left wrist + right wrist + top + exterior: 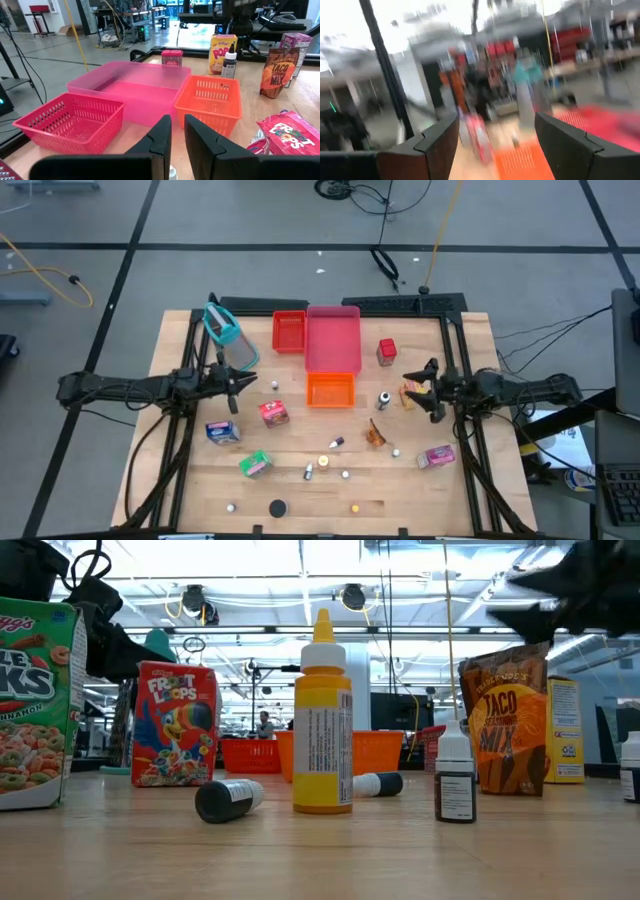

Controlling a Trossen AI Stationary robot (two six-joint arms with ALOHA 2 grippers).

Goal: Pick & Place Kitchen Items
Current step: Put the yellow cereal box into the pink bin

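Kitchen items lie scattered over the near half of the wooden table [180,330]: a Froot Loops box [273,413] beside the left arm, a blue packet [222,431] and a green box [255,465] nearer the front edge, a yellow squeeze bottle [322,718] standing upright among tiny dropper bottles, a taco mix pouch [375,434] and a pink packet [437,456] on the right side, and a small red box [387,351] near the far edge. None of them is in the red tray [289,332], the pink tray [332,338] or the orange tray [330,390], which sit together mid-table, with a teal-framed mesh basket [228,335] off to their left. The left gripper [236,387] hangs above the table just left of the cereal box, its fingers nearly pressed together with only a thin slit between them and nothing pinched. The right gripper [425,387] hovers over a yellow cereal box [411,394], fingers spread wide and empty. To my eye the right arm looks the likelier to pick first; it should drop squarely so the box sits between both fingers, close across the narrow faces, and lift straight up clear of the dropper bottle [383,400] just beside it.
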